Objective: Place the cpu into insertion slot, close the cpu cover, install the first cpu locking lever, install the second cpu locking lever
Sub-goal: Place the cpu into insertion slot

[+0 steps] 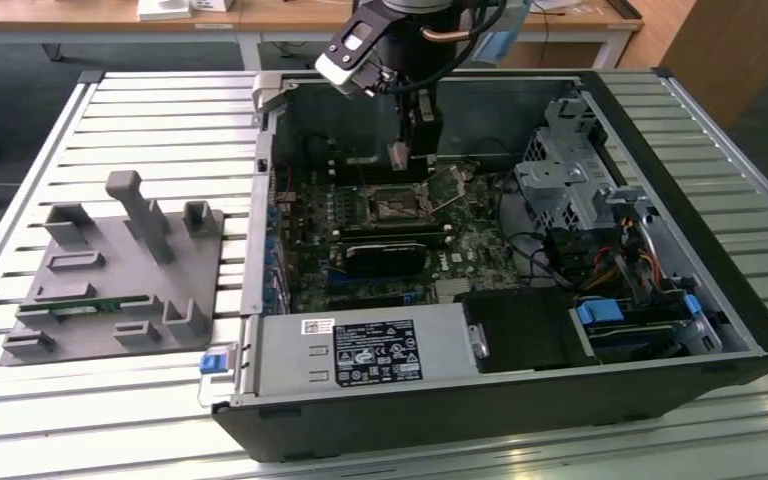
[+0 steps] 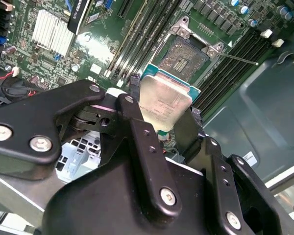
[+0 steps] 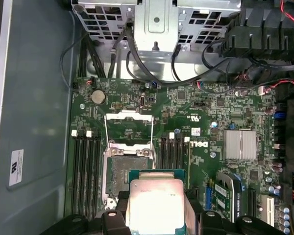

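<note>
Memory slots [image 3: 85, 176] flank the insertion slot [image 3: 120, 171]; end effector [image 2: 162, 115] holds cpu [image 3: 156, 205] near it.

Matte black gripper [image 2: 164, 105], chunky angular link bars [image 2: 147, 147], bright silver screws [image 2: 167, 197] studding them, above the gripper a dark wrist [image 1: 411, 20], a white-and-black box [image 1: 353, 52] mounted alongside, copper-coloured cable [image 1: 442, 34], black cables [image 1: 475, 45] looping above the gripper too, pale blue piece [image 1: 502, 45] up there as well
</note>
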`<action>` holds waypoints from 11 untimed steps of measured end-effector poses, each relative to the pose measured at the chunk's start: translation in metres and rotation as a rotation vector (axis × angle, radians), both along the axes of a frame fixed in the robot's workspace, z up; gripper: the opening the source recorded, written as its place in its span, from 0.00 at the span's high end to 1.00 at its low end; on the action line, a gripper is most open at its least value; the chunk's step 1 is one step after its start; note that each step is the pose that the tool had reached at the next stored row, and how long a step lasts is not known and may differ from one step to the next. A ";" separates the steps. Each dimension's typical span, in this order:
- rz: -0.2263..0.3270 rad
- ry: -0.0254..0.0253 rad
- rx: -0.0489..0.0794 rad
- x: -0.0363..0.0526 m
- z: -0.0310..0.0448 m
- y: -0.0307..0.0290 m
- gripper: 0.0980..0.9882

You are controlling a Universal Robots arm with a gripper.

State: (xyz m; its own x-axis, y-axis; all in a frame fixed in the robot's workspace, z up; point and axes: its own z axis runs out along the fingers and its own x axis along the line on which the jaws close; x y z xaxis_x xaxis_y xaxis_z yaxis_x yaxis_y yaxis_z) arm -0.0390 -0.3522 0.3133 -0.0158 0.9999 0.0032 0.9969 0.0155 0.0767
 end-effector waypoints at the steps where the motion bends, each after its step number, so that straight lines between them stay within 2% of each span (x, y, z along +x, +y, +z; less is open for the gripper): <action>1: 0.000 0.0000 0.000 0.0000 -0.0011 0.0000 0.52; 11: 0.000 0.0001 0.000 0.0000 -0.0125 0.0013 0.52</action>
State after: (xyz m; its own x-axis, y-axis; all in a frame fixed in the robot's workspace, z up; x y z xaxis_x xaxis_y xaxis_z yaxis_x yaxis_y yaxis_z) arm -0.0390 -0.3509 0.3008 -0.0158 0.9999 0.0031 0.9969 0.0155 0.0766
